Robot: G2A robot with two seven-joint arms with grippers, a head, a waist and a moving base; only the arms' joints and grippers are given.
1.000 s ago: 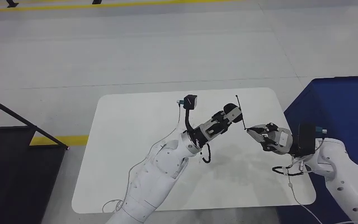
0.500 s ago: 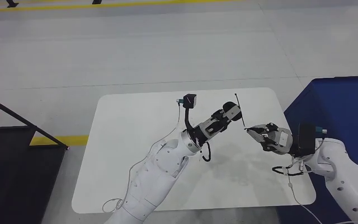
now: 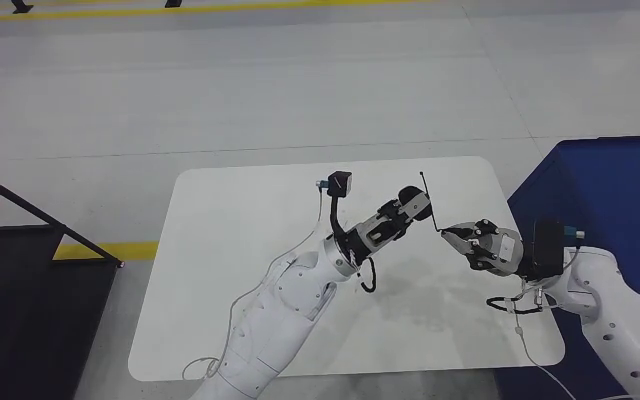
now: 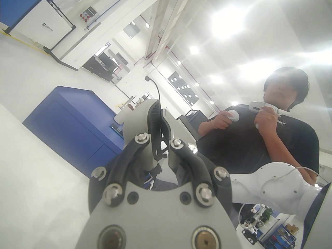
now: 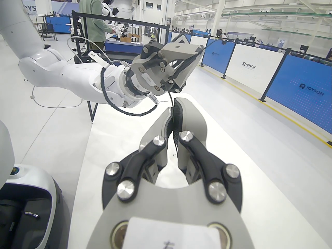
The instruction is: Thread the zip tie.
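A thin black zip tie [image 3: 424, 186] hangs above the white table [image 3: 250, 250] between both grippers. My left gripper [image 3: 424, 204] is shut on the strap's middle, and one end sticks up past its fingertips. In the left wrist view that end of the zip tie [image 4: 155, 88] curves out beyond the left gripper [image 4: 158, 110]. My right gripper [image 3: 443, 231] sits just to the right and is shut on the other end. In the right wrist view the zip tie [image 5: 170, 95] runs from the right gripper [image 5: 173, 106] up to the left gripper [image 5: 199, 49] close behind it.
A blue cabinet [image 3: 590, 190] stands by the table's right edge. A black frame [image 3: 40, 300] stands off the left side. A person holding hand controllers [image 4: 262, 107] stands on my side of the table.
My left gripper has shifted very slightly with the zip tie, and the strap's free end has tilted a touch. The right arm has stayed still.
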